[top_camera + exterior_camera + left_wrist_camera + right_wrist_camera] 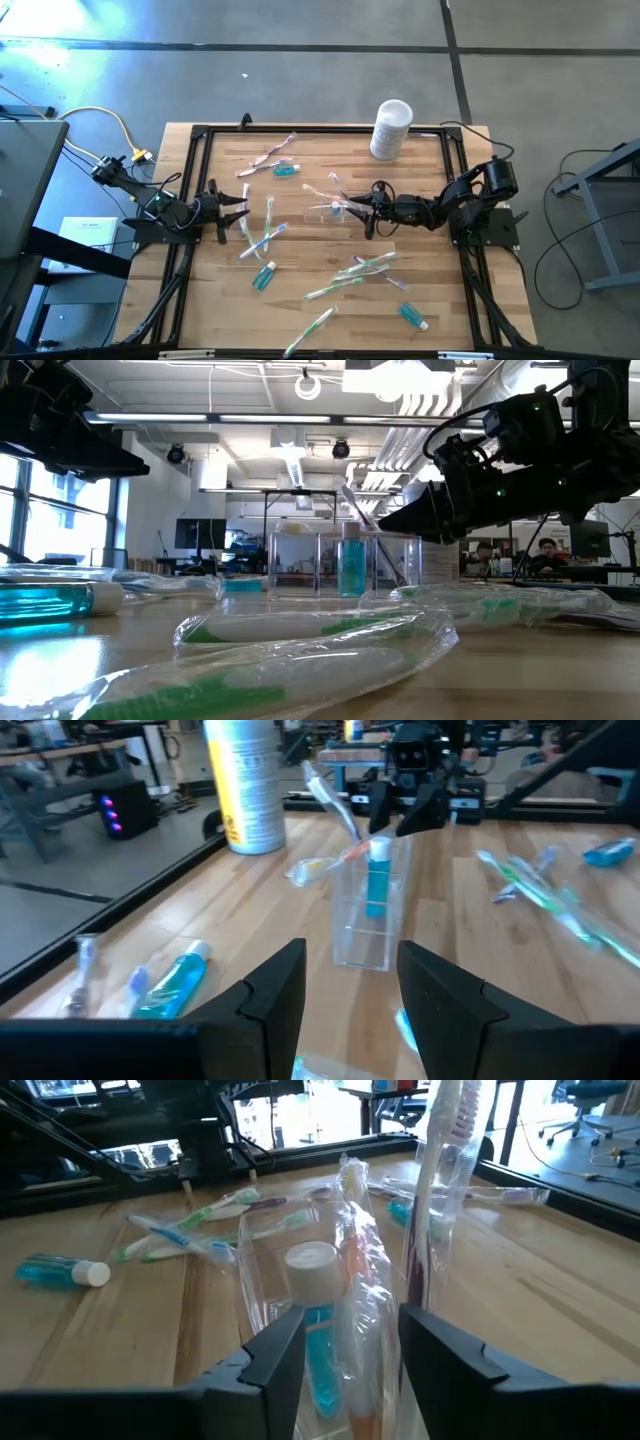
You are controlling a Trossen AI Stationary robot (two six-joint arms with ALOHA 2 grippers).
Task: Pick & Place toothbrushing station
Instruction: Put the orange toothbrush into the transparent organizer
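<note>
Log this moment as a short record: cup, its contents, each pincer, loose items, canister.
cup: clear plastic cup upright mid-table
contents: one teal tube, white cap up, plus wrapped toothbrushes
right pincer: open, at the cup
left pincer: open, holding nothing, facing the cup from a distance
loose items: toothbrushes and tubes scattered on the table
canister: white canister at the far edge

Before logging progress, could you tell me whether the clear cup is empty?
Not empty: the clear cup stands upright holding a teal tube and wrapped toothbrushes.
</note>
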